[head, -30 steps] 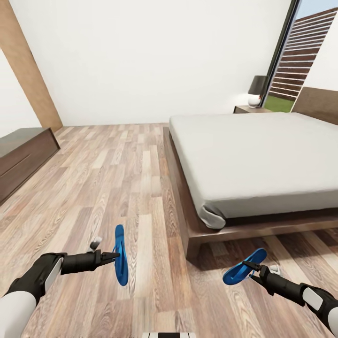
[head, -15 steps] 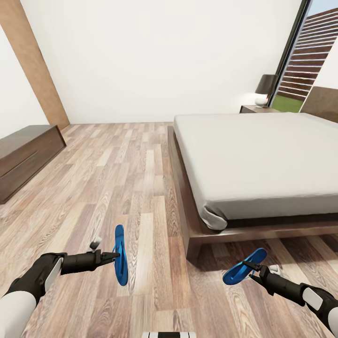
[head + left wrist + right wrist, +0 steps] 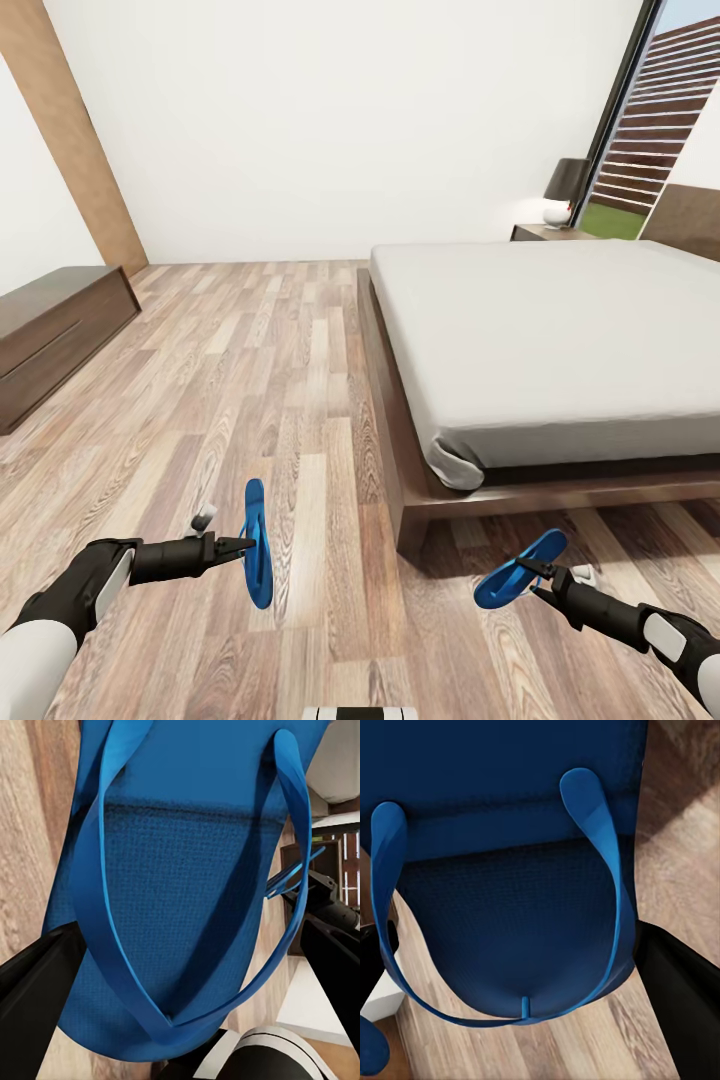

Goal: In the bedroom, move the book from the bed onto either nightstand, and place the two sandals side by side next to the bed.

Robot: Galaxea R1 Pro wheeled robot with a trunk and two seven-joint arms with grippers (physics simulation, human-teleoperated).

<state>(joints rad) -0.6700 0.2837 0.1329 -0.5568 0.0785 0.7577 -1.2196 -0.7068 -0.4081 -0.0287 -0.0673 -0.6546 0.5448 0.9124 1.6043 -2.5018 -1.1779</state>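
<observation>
Carrying one bright blue flat flip-flop sandal in each hand, I have both clear of the wood-plank floor (image 3: 250,400) so I can bring them to the bed and set them down as a pair; the left gripper (image 3: 243,546) is clamped on the left sandal (image 3: 257,545), and the right gripper (image 3: 537,578) is clamped on the right sandal (image 3: 518,569). In the left wrist view the dark fingers (image 3: 41,979) sit either side of the sole with the thin blue straps (image 3: 101,907) facing the camera; the right wrist view shows the same grip on the other sole (image 3: 510,915).

The left sandal is held on edge, its long axis running away from me, roughly in line with the near side of the large low bed with the light-grey mattress and dark wooden frame (image 3: 560,330); the right one lies tilted, its long axis slanting up and to the right, just off the bed's near corner (so the two are not yet parallel, and they hang well apart).

The small dark wooden nightstand with the black-shaded lamp (image 3: 548,232) stands beyond the mattress's far side; I cannot make out the book on the bed from here.
</observation>
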